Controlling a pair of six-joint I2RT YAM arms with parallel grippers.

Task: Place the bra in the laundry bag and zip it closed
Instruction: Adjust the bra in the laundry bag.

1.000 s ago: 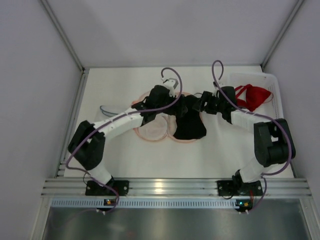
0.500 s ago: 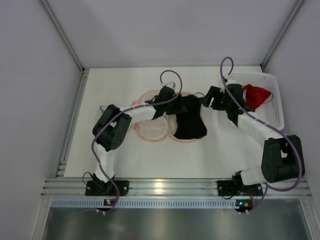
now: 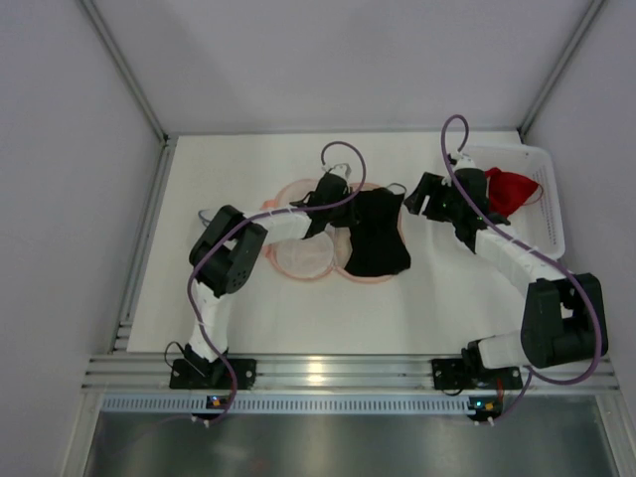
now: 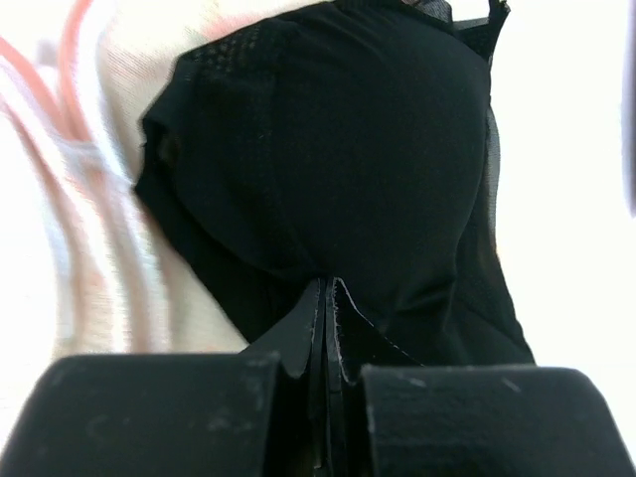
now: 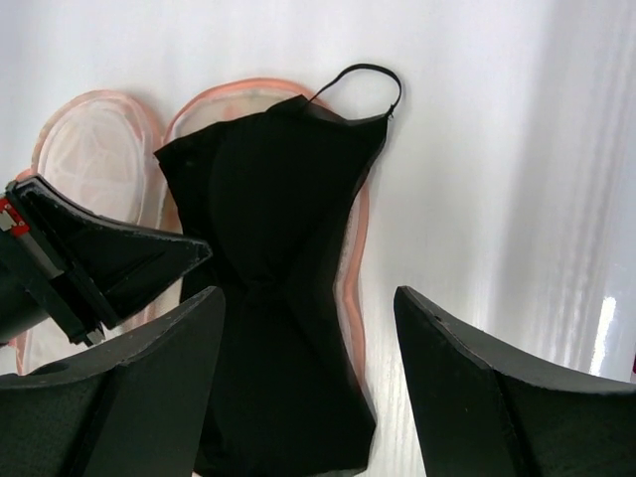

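Observation:
A black bra [image 3: 378, 234] lies spread over the right half of an open pink-edged mesh laundry bag [image 3: 303, 260] in the middle of the table. My left gripper [image 3: 336, 196] is shut at the bra's left edge. In the left wrist view its fingertips [image 4: 328, 288] are pressed together on the black fabric [image 4: 338, 149], with the bag [image 4: 89, 199] at the left. My right gripper [image 3: 409, 202] hangs open just right of the bra's top. In its own view the right gripper [image 5: 308, 298] straddles the bra [image 5: 278, 248] from above without touching it.
A white basket [image 3: 552, 214] at the back right holds a red garment [image 3: 512, 189]. A small bluish object [image 3: 209, 216] shows partly behind the left arm. Side walls close in the table on both sides.
My left gripper went from wide open to shut at the bra's edge, and that arm's elbow swung inward. The right gripper drew back slightly to the right, staying open.

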